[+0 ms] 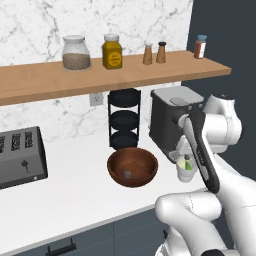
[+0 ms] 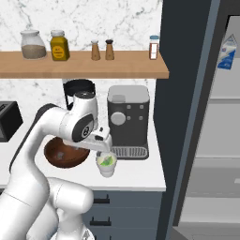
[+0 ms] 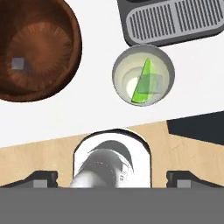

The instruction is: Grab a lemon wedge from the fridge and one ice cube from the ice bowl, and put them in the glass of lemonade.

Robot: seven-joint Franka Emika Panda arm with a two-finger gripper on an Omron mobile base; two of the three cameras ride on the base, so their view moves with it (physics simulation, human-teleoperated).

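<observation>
The glass of lemonade stands on the white counter in front of the coffee machine. A yellow-green lemon wedge and a pale ice cube lie inside it. My gripper hovers just left of the glass, open, with nothing between its fingers. To the left sits the brown ice bowl with one ice cube at its bottom. From the left base camera, the glass is right of the ice bowl. The fridge stands open on the right.
A dark coffee machine stands just behind the glass, with a black three-tier rack behind the bowl. A toaster sits at the counter's left. A wooden shelf with jars and shakers hangs overhead. A milk carton is in the fridge.
</observation>
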